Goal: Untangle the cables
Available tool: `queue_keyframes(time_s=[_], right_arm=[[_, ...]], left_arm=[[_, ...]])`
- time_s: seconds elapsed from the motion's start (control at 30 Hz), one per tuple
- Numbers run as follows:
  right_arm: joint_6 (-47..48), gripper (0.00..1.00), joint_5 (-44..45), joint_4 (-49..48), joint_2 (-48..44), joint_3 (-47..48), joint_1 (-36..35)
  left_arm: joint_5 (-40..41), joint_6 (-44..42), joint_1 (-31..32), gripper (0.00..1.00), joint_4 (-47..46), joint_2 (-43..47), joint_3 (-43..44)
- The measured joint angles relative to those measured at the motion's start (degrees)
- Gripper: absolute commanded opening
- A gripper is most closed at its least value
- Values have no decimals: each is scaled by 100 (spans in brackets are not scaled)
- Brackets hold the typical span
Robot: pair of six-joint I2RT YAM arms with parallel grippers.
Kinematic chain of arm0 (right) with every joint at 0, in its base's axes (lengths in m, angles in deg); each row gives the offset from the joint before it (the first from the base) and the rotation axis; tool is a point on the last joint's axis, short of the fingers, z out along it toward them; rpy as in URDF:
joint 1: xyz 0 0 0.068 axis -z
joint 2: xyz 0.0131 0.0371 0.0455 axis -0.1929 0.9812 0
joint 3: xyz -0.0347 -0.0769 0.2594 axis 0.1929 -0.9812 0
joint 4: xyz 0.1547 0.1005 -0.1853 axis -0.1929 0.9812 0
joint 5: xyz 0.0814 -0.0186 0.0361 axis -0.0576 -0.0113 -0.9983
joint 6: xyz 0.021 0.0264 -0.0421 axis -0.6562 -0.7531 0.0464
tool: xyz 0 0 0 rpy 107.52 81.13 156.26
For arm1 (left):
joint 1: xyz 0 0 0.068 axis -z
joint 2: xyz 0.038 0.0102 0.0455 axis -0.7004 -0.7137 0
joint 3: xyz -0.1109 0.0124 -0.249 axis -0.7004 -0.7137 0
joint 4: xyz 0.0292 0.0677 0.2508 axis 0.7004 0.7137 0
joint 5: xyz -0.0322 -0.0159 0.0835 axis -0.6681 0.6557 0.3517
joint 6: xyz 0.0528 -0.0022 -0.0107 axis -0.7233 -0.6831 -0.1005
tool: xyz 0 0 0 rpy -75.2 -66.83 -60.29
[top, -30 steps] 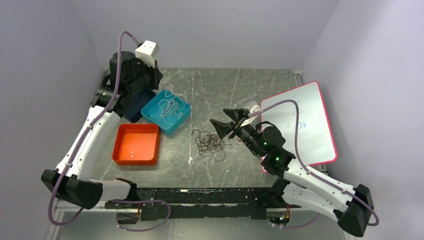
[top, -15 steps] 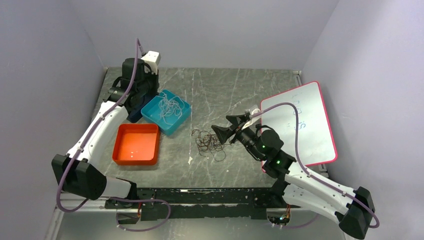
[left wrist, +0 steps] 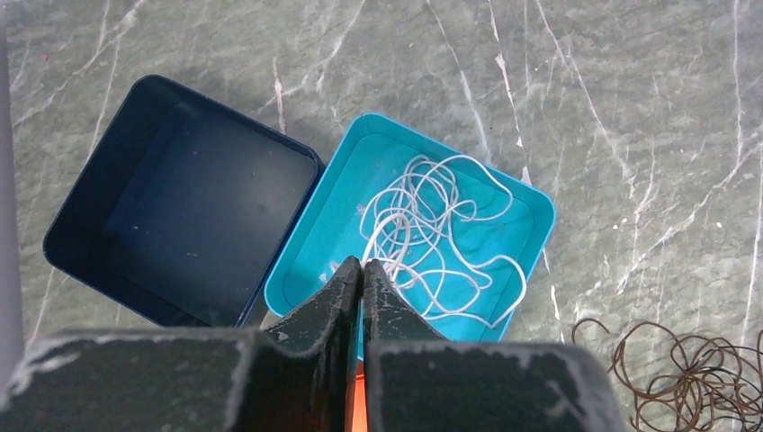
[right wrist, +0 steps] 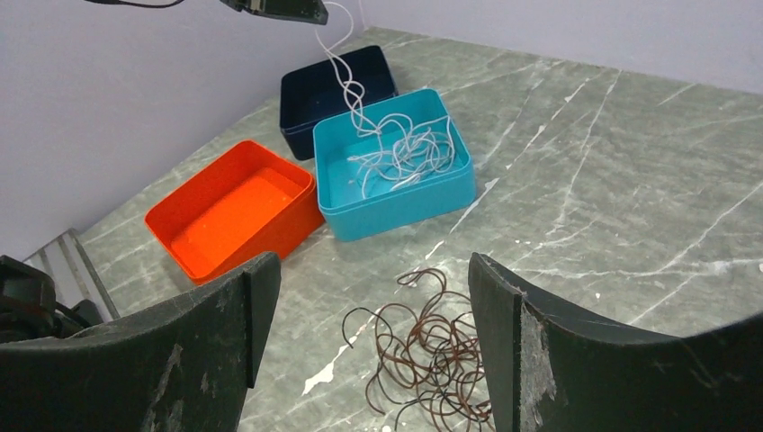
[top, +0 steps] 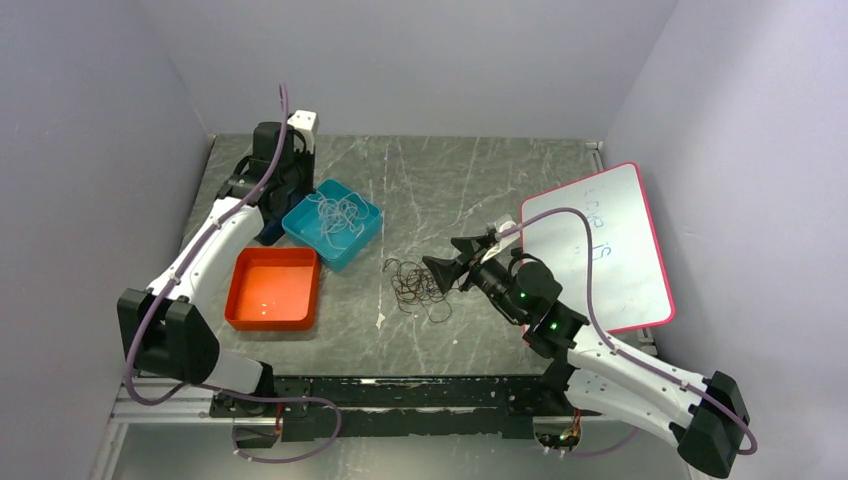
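Observation:
A tangle of dark brown and black cables (top: 418, 287) lies on the marble table; it also shows in the right wrist view (right wrist: 441, 351) and the left wrist view (left wrist: 693, 378). Whitish cables (top: 335, 213) lie coiled in the teal tray (top: 345, 256). My left gripper (left wrist: 363, 263) is shut above that tray's far edge. From it (right wrist: 279, 7) one white cable (right wrist: 346, 81) hangs down into the coil (right wrist: 396, 153). My right gripper (top: 440, 252) is open and empty, just right of the dark tangle and well above it (right wrist: 369, 270).
An empty orange tray (top: 235, 290) stands left of the tangle. A dark blue tray (left wrist: 180, 198) sits left of the teal one (left wrist: 540, 207). A pink-rimmed whiteboard (top: 600, 240) lies at the right. Walls close in on the left, back and right.
My left arm has come down, and the white loops that hung over the teal tray's edge now lie inside it. My right gripper has shifted slightly nearer to me.

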Motion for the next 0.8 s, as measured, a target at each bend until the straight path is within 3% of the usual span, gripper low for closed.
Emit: queue_keyframes(time_s=[0.8], right_arm=[[-74, 80, 44, 35, -70, -177, 0]], left_arm=[[-719, 361, -9, 7, -240, -1965, -354]])
